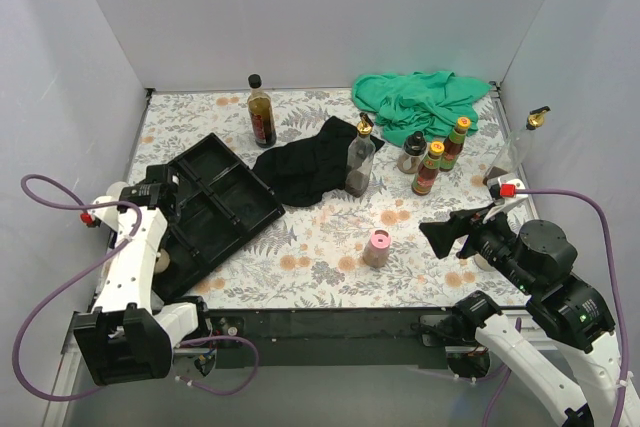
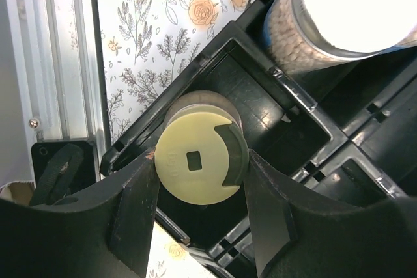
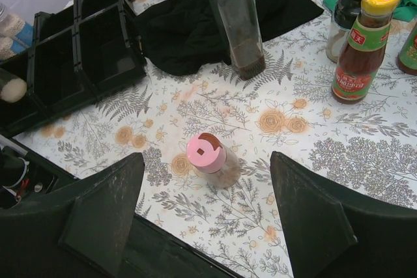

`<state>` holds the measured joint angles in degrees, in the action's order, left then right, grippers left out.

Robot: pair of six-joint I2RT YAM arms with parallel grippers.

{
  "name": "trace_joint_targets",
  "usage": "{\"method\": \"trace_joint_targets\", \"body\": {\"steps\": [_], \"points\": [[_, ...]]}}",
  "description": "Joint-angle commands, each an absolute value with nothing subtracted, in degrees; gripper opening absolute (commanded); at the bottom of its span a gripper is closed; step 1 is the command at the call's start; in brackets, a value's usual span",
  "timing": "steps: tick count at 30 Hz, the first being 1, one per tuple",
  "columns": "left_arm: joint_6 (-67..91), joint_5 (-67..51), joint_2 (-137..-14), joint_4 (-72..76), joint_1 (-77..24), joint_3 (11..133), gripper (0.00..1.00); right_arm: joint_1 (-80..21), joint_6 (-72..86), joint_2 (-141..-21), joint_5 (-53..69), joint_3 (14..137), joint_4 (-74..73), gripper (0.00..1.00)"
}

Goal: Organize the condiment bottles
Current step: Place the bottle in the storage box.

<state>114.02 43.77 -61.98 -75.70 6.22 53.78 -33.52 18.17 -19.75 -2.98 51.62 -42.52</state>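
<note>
My left gripper (image 2: 201,190) reaches down into the black compartmented tray (image 1: 225,187) and is shut on a yellow-lidded shaker (image 2: 195,161), which stands in a near compartment. A pale-lidded shaker (image 2: 345,11) stands in the compartment beside it. My right gripper (image 3: 208,226) is open and empty, low over the table, with the pink-lidded shaker (image 3: 207,153) upright just ahead of it. The shaker also shows in the top view (image 1: 377,247). Further back stand a dark black-capped bottle (image 1: 262,112), a clear gold-spouted bottle (image 1: 360,159), a small black-capped jar (image 1: 412,153) and two red orange-capped sauces (image 1: 428,169).
A black cloth (image 1: 310,167) lies mid-table, touching the gold-spouted bottle. A green cloth (image 1: 420,102) is bunched at the back right. Another gold-spouted bottle (image 1: 522,142) stands by the right wall. White walls close in three sides.
</note>
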Motion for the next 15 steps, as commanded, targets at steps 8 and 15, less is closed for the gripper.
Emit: {"method": "trace_joint_targets", "body": {"steps": [8, 15], "points": [[121.7, 43.6, -61.8, -66.3, 6.6, 49.7, 0.38, -33.8, 18.4, -19.3, -3.1, 53.9, -41.5, 0.86], [121.3, 44.1, -63.5, -67.1, 6.7, 49.2, 0.61, -33.8, 18.4, -19.1, -3.1, 53.8, -41.5, 0.86]]}}
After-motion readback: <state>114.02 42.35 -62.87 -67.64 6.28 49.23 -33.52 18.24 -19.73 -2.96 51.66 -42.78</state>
